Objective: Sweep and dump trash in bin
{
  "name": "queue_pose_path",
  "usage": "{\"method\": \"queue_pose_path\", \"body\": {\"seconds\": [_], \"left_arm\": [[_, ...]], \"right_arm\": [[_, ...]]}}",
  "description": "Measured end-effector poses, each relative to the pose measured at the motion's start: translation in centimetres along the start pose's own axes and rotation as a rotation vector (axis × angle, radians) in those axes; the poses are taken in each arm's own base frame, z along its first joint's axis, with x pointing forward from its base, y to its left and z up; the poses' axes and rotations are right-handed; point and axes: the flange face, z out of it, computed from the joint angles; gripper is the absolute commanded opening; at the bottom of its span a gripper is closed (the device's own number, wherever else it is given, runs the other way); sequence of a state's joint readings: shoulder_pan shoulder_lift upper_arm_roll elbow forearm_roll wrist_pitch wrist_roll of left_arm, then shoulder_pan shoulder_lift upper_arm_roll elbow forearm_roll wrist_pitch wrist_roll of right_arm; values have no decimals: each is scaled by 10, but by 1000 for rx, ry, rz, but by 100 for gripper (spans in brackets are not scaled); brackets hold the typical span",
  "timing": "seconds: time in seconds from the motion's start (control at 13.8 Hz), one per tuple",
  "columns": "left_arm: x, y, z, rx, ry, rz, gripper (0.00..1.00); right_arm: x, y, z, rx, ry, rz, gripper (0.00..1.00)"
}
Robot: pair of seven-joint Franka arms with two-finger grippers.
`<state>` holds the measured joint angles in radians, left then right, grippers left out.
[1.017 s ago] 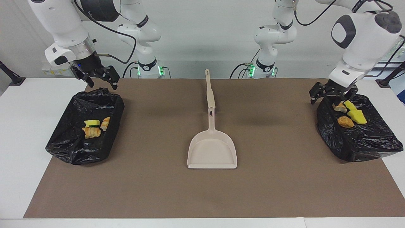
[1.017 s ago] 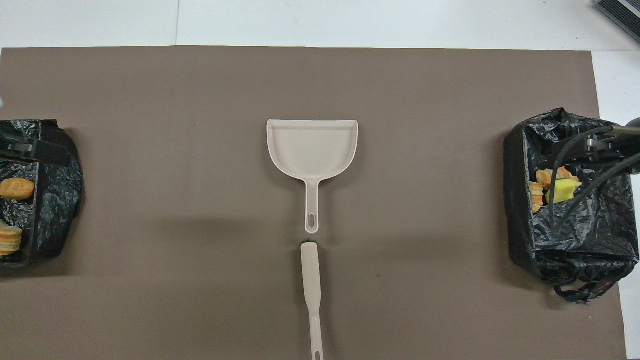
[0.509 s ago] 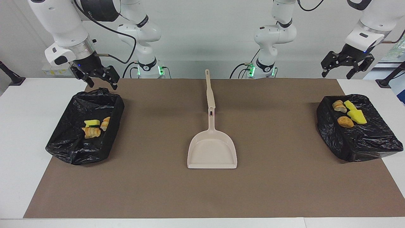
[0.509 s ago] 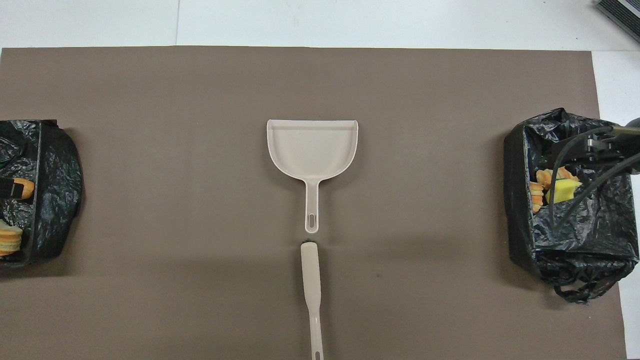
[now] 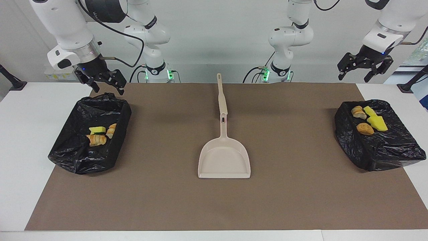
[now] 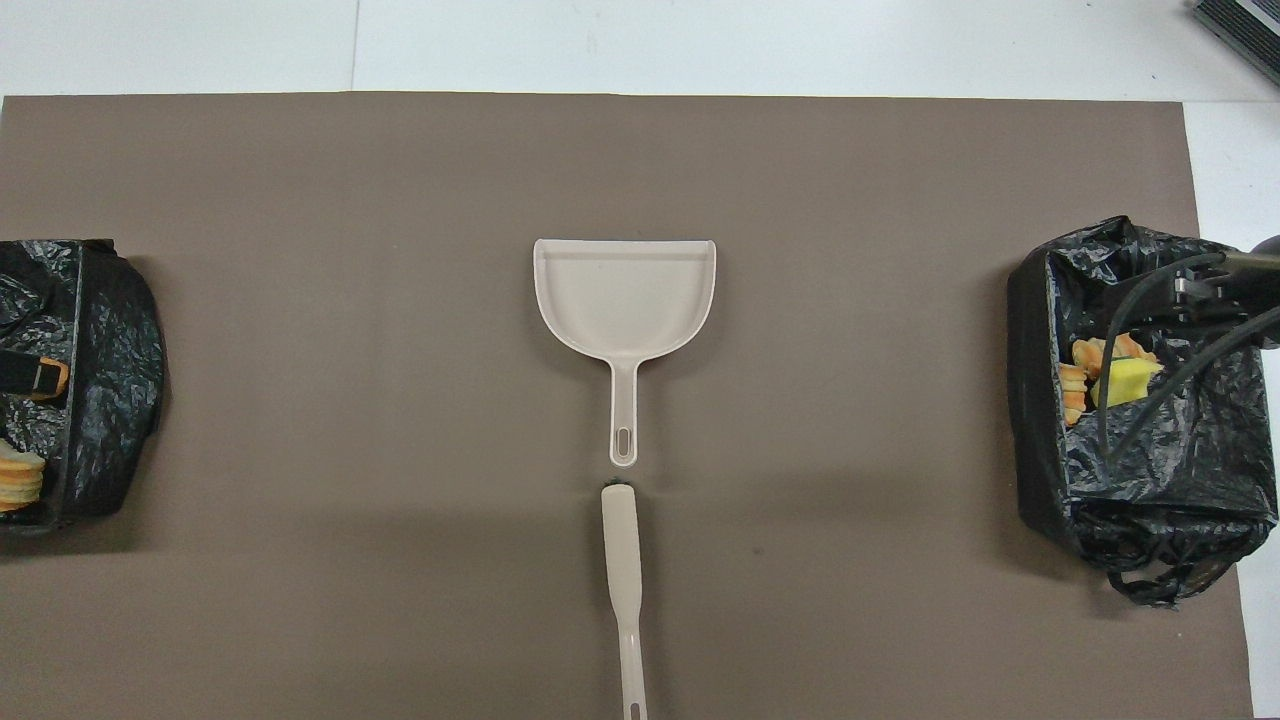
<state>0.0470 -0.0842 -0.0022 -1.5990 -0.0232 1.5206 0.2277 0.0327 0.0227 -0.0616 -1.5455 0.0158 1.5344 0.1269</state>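
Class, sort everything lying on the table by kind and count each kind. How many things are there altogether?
Yellow sponge chunks: 3
Brown bread-like lumps: 4
Black-lined bins: 2
Beige dustpan: 1
Beige brush: 1
Total: 11

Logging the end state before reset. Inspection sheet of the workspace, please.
Surface: brown mat on white table.
Job's things: trash in bin at left arm's end; more trash in second bin at right arm's end; dustpan and brush mid-mat.
Clutter: nothing seen.
Grippers: left claw open, raised; right claw open, high above its bin.
Cables: black cable on right arm.
Surroundings: white wall.
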Motion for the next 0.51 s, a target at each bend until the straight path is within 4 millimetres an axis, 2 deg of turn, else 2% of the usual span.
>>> {"method": "queue_pose_path", "body": {"seconds": [0.51], "left_arm": [[5, -1, 0, -1, -2, 1, 100]], "right_arm": [[0, 0, 0, 0, 0, 0, 100]]}}
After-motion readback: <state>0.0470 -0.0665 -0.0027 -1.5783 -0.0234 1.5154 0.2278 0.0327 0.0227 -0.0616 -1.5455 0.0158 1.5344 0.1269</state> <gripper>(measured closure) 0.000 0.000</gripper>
